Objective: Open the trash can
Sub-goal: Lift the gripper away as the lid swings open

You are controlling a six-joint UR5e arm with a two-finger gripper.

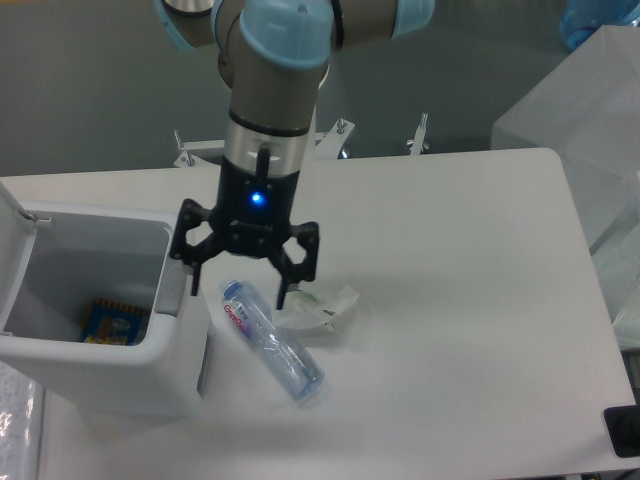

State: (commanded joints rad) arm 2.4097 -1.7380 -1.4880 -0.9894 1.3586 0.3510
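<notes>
Trash can [100, 350] is standing open, lid raised (a colourful packet [113, 322] inside); beside its right rim the gripper [242, 285] is hovering, fingers spread, above a plastic bottle [272, 341].

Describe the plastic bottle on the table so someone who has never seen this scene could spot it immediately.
Start at the large white boxy plastic trash can, lid up, at the table's left edge. Just to its right, below the black two-finger gripper, a clear plastic bottle lies on its side, diagonally. Unlike the crumpled clear wrapper beside it, it is long, cylindrical and carries a red-lettered label.
</notes>
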